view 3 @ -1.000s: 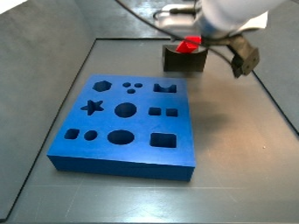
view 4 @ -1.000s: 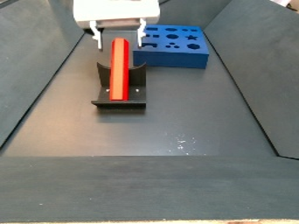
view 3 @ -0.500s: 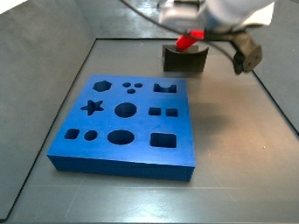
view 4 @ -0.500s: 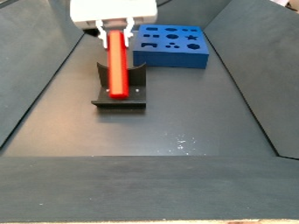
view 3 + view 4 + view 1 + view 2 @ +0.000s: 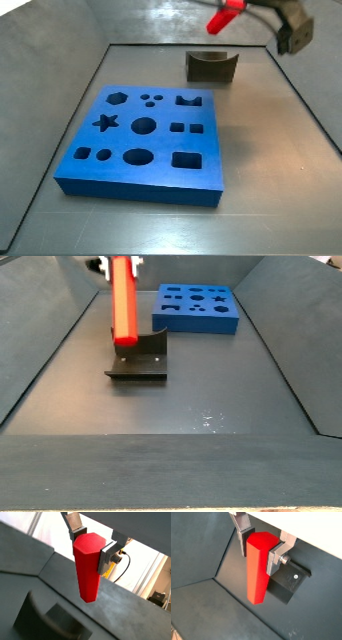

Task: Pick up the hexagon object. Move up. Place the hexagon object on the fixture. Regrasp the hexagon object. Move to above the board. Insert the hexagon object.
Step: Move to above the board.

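My gripper (image 5: 92,543) is shut on the top end of the hexagon object (image 5: 87,569), a bright red hexagonal peg that hangs lengthwise below the silver fingers (image 5: 276,556). In one side view the peg (image 5: 122,301) is held high in the air above the fixture (image 5: 138,362), clear of it. In a side view most of it (image 5: 225,15) shows at the upper edge, above the dark fixture (image 5: 211,66). The blue board (image 5: 147,135) with its shaped holes lies flat on the floor, apart from the fixture. It also shows in a side view (image 5: 198,308).
Sloping grey walls (image 5: 47,356) enclose the dark floor on both sides. The fixture's base plate (image 5: 290,582) with a screw lies below the peg in a wrist view. A dark wrist part (image 5: 291,30) hangs beside the peg.
The gripper has risen with the red peg, lifting it out of the fixture's notch until it hangs well above it. The board and fixture have not moved.
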Robot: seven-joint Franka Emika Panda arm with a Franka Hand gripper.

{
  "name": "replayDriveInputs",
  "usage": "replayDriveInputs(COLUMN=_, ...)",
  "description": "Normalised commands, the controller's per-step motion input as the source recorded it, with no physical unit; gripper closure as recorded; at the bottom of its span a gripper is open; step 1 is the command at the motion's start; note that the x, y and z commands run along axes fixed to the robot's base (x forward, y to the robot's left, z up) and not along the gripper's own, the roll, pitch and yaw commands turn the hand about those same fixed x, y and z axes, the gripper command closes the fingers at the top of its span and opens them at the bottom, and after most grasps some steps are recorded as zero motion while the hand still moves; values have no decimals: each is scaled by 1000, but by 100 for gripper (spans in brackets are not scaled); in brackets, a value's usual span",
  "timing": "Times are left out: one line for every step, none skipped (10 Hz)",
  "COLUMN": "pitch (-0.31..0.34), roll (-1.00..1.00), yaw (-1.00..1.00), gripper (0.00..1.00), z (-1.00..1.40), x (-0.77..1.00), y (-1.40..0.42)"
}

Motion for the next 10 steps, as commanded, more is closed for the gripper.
replayDriveInputs(pitch=281, roll=-35, yaw=239, gripper=100, z=1000, x=128, y=60)
replayDriveInputs(pitch=184, roll=-26, yaw=276, gripper=100, z=1000, x=125, y=40)
replayDriveInputs(pitch=146, roll=-23, yaw=282, gripper=100, z=1000, x=121, y=29)
replayDriveInputs(pitch=78, roll=-19, yaw=263, gripper=100, z=790, x=85, y=9)
replayDriveInputs(pitch=30, roll=-22, yaw=240, gripper=100, z=622, x=61, y=0)
replayDriveInputs(pitch=-20, roll=-26, yaw=194, gripper=100, z=408, x=33, y=-6)
replayDriveInputs(pitch=-54, roll=-33, yaw=142, gripper=100, z=209, x=14, y=-4)
replayDriveInputs(pitch=-139, roll=-1000, yaw=42, gripper=100, z=347, x=-780, y=-1000)
replayDriveInputs(pitch=-153, roll=-1000, yaw=37, gripper=100, z=348, x=-787, y=-1000)
replayDriveInputs(pitch=-182, roll=-1000, yaw=31, gripper=100, z=364, x=-843, y=-1000)
